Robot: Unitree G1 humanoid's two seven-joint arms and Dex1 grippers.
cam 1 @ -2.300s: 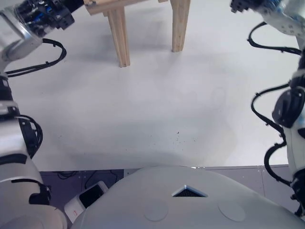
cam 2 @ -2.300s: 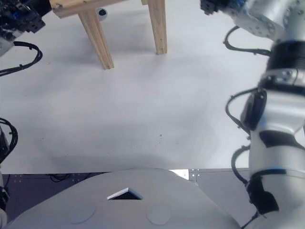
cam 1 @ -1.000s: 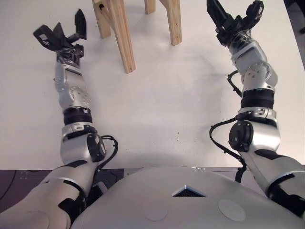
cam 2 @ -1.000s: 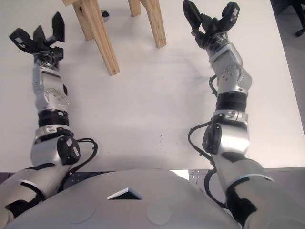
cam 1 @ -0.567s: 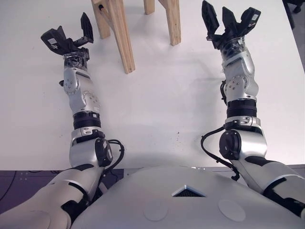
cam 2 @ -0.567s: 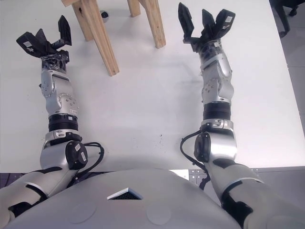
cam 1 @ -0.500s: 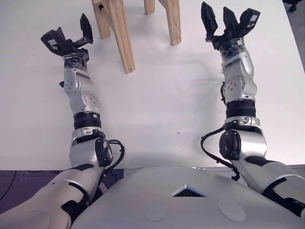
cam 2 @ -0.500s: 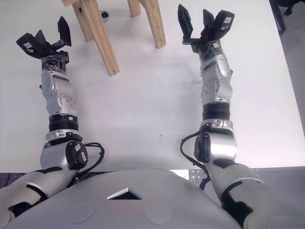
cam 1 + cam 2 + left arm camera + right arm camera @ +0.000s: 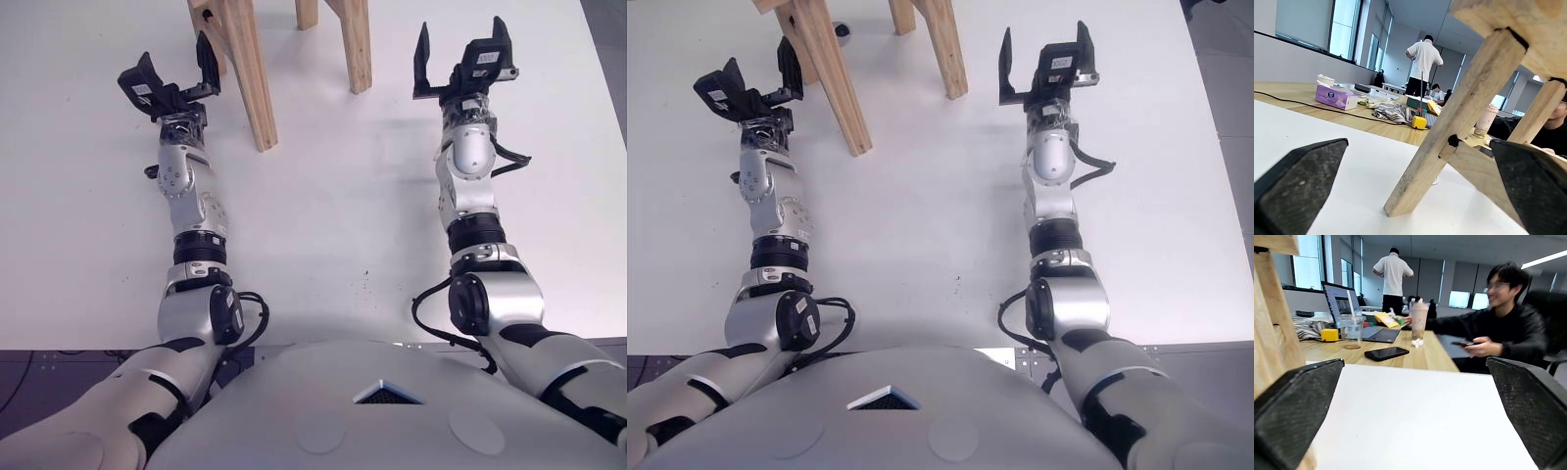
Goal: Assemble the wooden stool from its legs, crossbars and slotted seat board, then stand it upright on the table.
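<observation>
**A:** Starting with the big stuff: looking at the white tabletop (image 9: 323, 196) and, parked at its far side, the wooden stool (image 9: 235, 39). Seeming to be standing up already?

**B:** Yep, reading it the same way. Counting two near legs (image 9: 358, 54) planted on the tabletop, with more poking in behind. Also catching a crossbar (image 9: 1476, 164) pegged into a leg in the left wrist view, and what's looking like the seat board (image 9: 1528, 29) capping the top. Only getting a corner of that, though.

**A:** So calling the job basically done?

**B:** Leaning that way, going purely on how it's sitting. Maybe still needing a check on joints hiding out of frame.

**A:** And the left end effector (image 9: 174, 70)?

**B:** Hovering just beside the near left leg, spreading its fingers wide, gripping nothing. Not appearing to be touching the wood. Same deal with the right end effector (image 9: 461, 34): hanging off to the stool's right, clear of it, gaping wide and carrying nothing.

**A:** Also spotting a small dark round thing (image 9: 843, 31) lying behind the legs. Not managing to tell what.
</observation>
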